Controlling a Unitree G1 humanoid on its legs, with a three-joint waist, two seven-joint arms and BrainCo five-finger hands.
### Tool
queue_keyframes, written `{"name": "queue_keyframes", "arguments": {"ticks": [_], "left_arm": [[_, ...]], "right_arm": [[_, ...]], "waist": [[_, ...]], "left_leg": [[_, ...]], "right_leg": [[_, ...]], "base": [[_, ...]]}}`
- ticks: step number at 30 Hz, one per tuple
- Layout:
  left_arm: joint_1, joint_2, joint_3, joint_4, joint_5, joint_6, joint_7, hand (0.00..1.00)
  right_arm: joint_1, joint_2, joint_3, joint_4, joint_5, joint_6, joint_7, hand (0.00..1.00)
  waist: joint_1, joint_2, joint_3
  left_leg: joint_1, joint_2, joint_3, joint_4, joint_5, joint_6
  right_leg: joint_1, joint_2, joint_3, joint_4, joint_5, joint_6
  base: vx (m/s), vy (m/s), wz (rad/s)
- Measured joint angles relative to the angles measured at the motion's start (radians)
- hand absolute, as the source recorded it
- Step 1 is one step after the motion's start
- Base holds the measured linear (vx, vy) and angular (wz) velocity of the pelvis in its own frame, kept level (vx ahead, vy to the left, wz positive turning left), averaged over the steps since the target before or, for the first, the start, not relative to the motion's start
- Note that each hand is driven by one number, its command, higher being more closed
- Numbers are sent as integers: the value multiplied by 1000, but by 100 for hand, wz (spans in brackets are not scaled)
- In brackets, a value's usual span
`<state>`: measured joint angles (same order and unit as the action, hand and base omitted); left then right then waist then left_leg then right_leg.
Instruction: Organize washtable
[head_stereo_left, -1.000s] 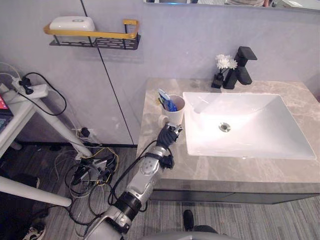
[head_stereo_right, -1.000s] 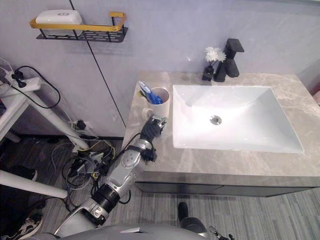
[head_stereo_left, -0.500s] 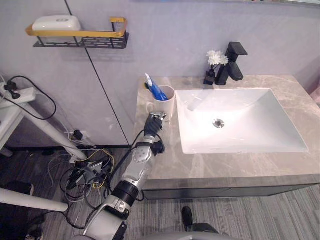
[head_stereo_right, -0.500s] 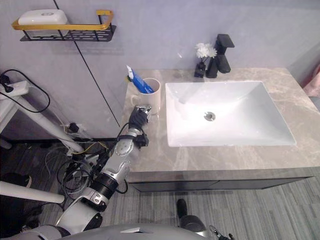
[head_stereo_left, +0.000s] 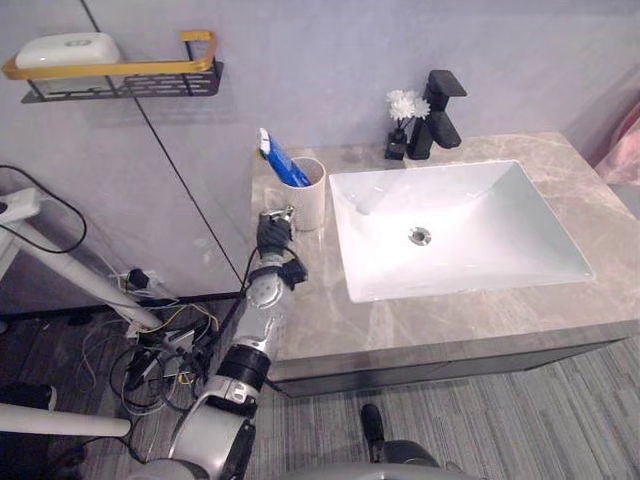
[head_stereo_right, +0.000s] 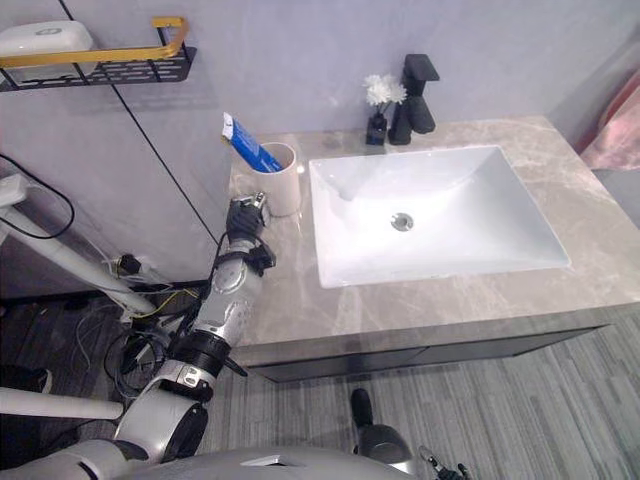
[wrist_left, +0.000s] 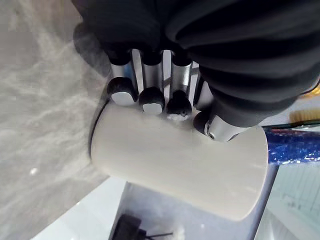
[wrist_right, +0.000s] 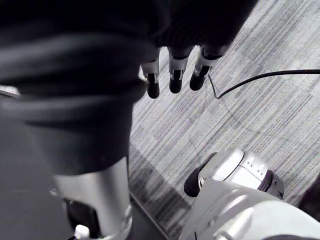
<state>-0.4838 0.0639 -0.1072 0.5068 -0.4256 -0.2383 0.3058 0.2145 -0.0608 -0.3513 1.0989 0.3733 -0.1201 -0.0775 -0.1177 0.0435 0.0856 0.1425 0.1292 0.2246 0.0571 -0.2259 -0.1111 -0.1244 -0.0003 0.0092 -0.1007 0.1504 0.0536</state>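
Observation:
A white cup (head_stereo_left: 308, 195) holding a blue toothpaste tube (head_stereo_left: 280, 160) stands on the grey marble countertop (head_stereo_left: 400, 320), just left of the white sink (head_stereo_left: 500, 260). My left hand (head_stereo_left: 272, 235) sits at the cup's front left side. In the left wrist view its straight fingers (wrist_left: 150, 95) rest their dark tips against the wall of the cup (wrist_left: 190, 170), and the hand is closed on it. In the right wrist view my right hand (wrist_right: 175, 75) hangs open over the grey floor, holding nothing.
A black faucet (head_stereo_left: 440, 100) and a small vase of white flowers (head_stereo_left: 400, 115) stand behind the sink. A gold-and-black wall shelf (head_stereo_left: 110, 75) at the upper left carries a white soap dish (head_stereo_left: 62, 50). Loose cables and a white table leg (head_stereo_left: 80, 285) lie at the left.
The camera has moved, shifting the whole picture left and up. My left hand stays against the cup, which has moved back toward the wall beside the sink.

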Motion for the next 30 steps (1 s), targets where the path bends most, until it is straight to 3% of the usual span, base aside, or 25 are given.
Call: {"name": "queue_keyframes", "arguments": {"ticks": [19, 30], "left_arm": [[-80, 27, 219, 83, -30, -7, 69, 100], [-106, 36, 235, 117, -36, -3, 72, 100]], "right_arm": [[0, -1, 1, -4, 0, 0, 24, 0], [0, -3, 3, -4, 0, 1, 40, 0]], "waist": [[-9, 4, 2], [-9, 6, 2]], "left_leg": [[4, -2, 61, 2, -1, -2], [4, -2, 57, 3, -1, -1]], "right_leg": [[-26, 16, 57, 0, 23, -9], [-24, 15, 53, 0, 27, -13]], "base": [[-4, -2, -10], [1, 0, 0]]}}
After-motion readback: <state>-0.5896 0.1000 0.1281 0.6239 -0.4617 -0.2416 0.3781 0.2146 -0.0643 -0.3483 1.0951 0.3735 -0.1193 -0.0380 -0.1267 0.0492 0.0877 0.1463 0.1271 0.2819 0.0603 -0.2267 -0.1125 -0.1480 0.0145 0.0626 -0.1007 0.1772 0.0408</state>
